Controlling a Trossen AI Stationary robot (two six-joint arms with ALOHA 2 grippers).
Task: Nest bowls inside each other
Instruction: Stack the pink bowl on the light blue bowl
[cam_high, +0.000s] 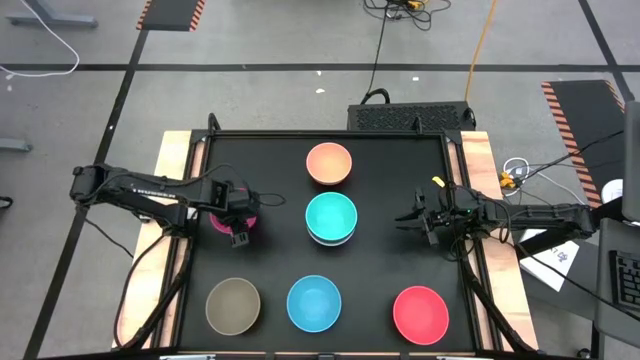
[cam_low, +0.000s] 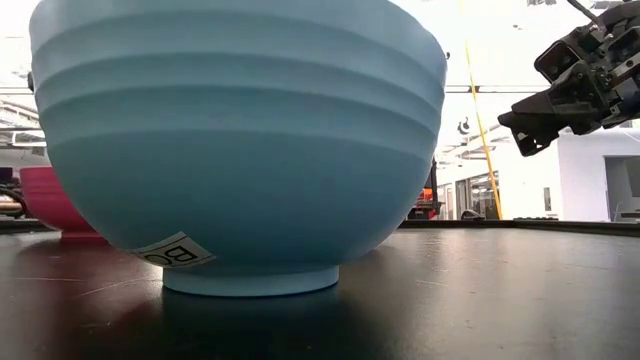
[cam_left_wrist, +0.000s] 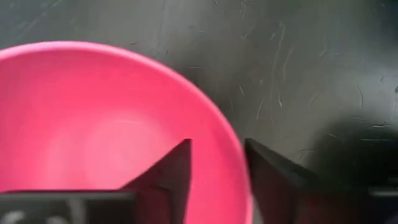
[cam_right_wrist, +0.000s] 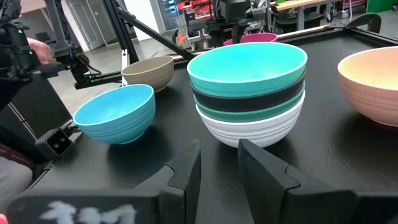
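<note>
One pink bowl (cam_left_wrist: 112, 124) at table's left, my left claw (cam_left_wrist: 214, 163) straddling its rim, fingers closing, grip not yet sure. Light, stiff, slick plastic: pinch thin wall. Right claw (cam_high: 420, 215) part-open, empty, right of stack (cam_high: 331, 220).

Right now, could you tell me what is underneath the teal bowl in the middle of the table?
The teal bowl sits nested in a black bowl, which sits in a second teal bowl, which sits in a white bowl. Their insides are covered, so anything more within is hidden.

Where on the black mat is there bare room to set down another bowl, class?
Bare patches: the far-left corner beside the peach bowl, and the far-right corner above the right gripper. Crowded: the near row of olive bowl, blue bowl and red bowl.
</note>
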